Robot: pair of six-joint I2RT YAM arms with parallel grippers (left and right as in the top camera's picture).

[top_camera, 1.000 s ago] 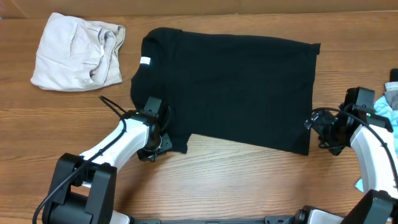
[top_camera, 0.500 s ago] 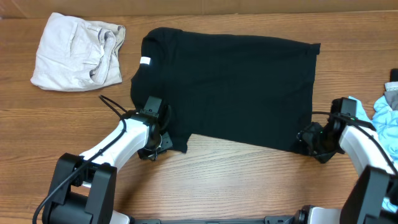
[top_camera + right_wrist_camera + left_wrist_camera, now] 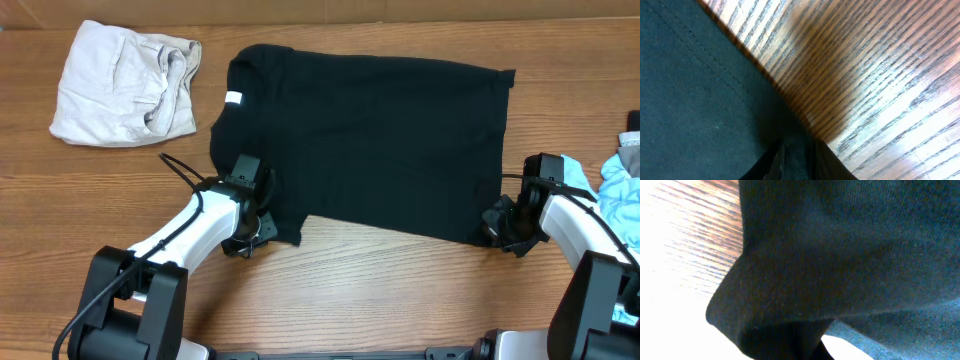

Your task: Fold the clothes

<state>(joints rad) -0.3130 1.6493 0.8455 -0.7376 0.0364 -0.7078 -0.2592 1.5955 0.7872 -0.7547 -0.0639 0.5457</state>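
One black shirt [image 3: 370, 140] lies flat midway on the table [image 3: 380, 290], off-white clothes [image 3: 125, 85] to its left, blue ones [image 3: 620, 185] at the right edge. Left gripper [image 3: 262, 228] sits at its near-left corner, right gripper [image 3: 497, 222] at the near-right hem; the left grips; whether the right does, I cannot tell. Both corners should rise together, evenly, for a straight fold. Its white label [image 3: 234, 97] shows no readable writing.

Left arm [image 3: 190, 228] and right arm [image 3: 578, 222]: white links, black joints; a black cable [image 3: 178, 170] is looped behind the dark fingers [image 3: 769, 165].
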